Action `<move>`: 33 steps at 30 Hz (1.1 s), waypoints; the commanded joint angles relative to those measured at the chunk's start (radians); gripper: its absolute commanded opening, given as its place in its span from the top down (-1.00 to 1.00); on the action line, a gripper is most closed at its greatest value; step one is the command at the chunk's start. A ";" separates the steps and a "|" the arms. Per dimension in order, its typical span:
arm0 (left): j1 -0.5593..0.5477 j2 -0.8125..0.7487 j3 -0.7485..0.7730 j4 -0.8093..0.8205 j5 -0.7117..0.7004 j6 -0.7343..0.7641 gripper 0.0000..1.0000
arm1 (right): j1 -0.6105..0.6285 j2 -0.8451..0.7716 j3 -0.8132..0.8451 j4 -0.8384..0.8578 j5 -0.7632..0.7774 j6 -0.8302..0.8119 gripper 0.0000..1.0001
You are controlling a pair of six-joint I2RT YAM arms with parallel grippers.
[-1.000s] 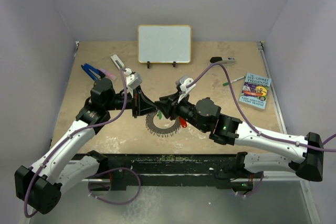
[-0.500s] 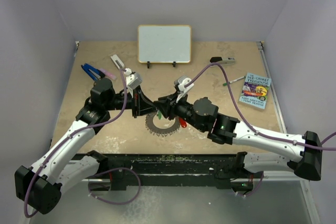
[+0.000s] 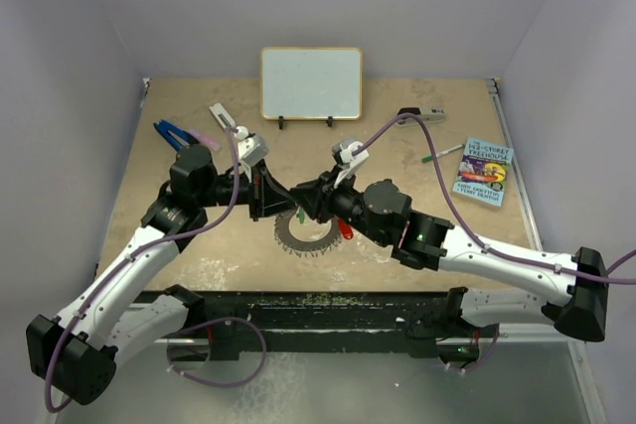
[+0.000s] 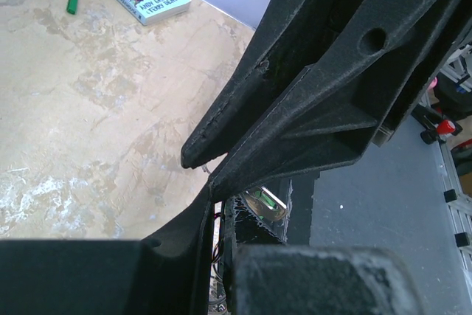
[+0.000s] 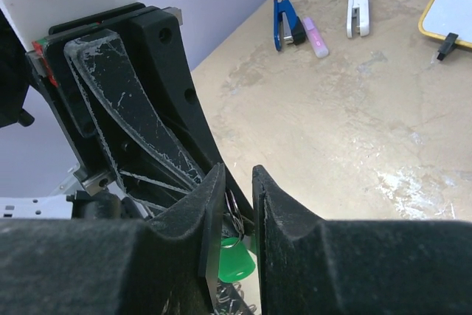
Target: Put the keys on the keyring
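Right wrist view, right pincer narrow, green key low in its gap — grip unclear; left pincer closed

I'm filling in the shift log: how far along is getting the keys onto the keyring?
Done: nothing yet. The keyring lies on the table with no key visibly on it, and the red key rests at its edge. In hand: the green key sits between the right gripper's fingers, tip to tip with the shut left gripper. Left: threading both keys.
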 commanded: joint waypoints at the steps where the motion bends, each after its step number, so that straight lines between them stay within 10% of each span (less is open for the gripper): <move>1: -0.001 -0.007 0.090 0.078 0.015 0.009 0.92 | 0.000 0.036 0.046 -0.084 -0.036 0.051 0.53; 12: -0.001 0.002 0.098 0.061 0.008 0.009 0.92 | -0.002 0.067 0.074 -0.145 -0.057 0.074 1.00; 33: -0.002 0.012 0.083 0.143 0.013 -0.212 0.92 | -0.002 0.017 0.009 -0.145 -0.040 0.112 1.00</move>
